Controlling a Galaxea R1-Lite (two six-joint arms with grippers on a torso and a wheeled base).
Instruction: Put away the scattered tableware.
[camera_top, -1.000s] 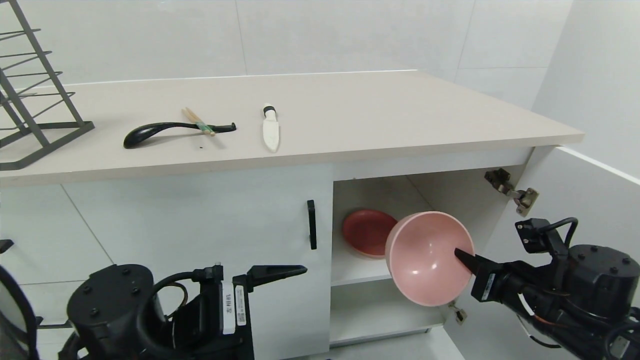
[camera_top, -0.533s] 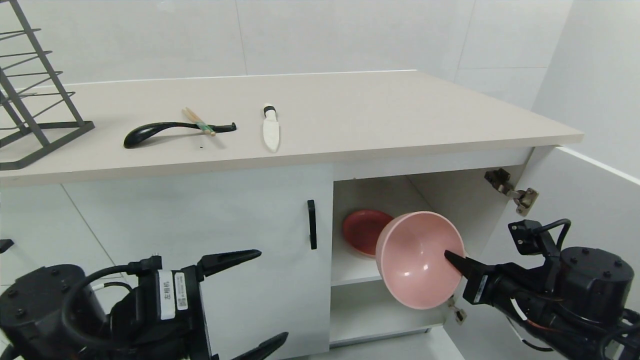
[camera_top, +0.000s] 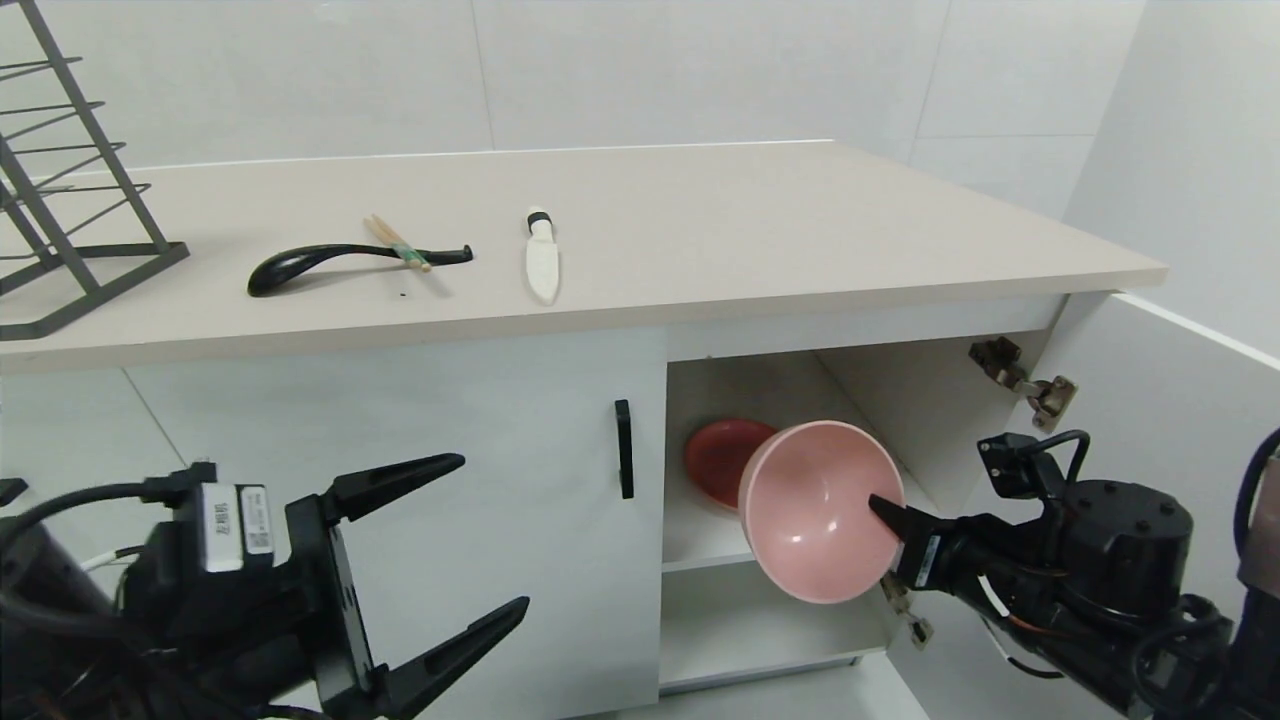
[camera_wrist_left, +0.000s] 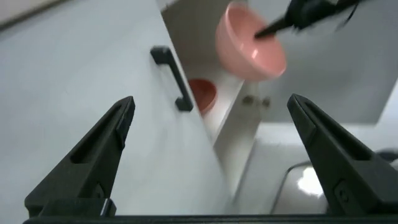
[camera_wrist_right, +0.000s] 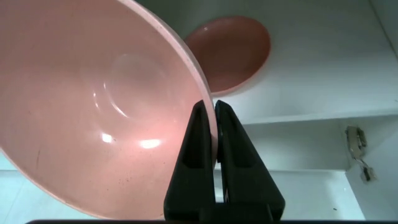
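My right gripper (camera_top: 885, 530) is shut on the rim of a pink bowl (camera_top: 812, 510), holding it tilted at the mouth of the open cabinet (camera_top: 930, 400); the pinched rim is close up in the right wrist view (camera_wrist_right: 210, 134). Behind the pink bowl (camera_wrist_right: 99, 106) a red plate (camera_top: 718, 457) lies on the cabinet's upper shelf (camera_wrist_right: 311, 87). On the countertop (camera_top: 700, 220) lie a black ladle (camera_top: 310, 263), chopsticks (camera_top: 398, 243) and a white knife (camera_top: 541, 256). My left gripper (camera_top: 440, 545) is open and empty, low in front of the closed left door, with the pink bowl (camera_wrist_left: 249, 43) far off.
A dark wire dish rack (camera_top: 60, 190) stands at the countertop's left end. The closed left door has a black handle (camera_top: 624, 462). The right cabinet door (camera_top: 1180, 400) is swung open beside my right arm. A lower shelf (camera_top: 760, 625) lies below.
My right gripper has carried the pink bowl leftward and deeper toward the cabinet opening. My left arm has swung left and turned, its open fingers now spread wider in view.
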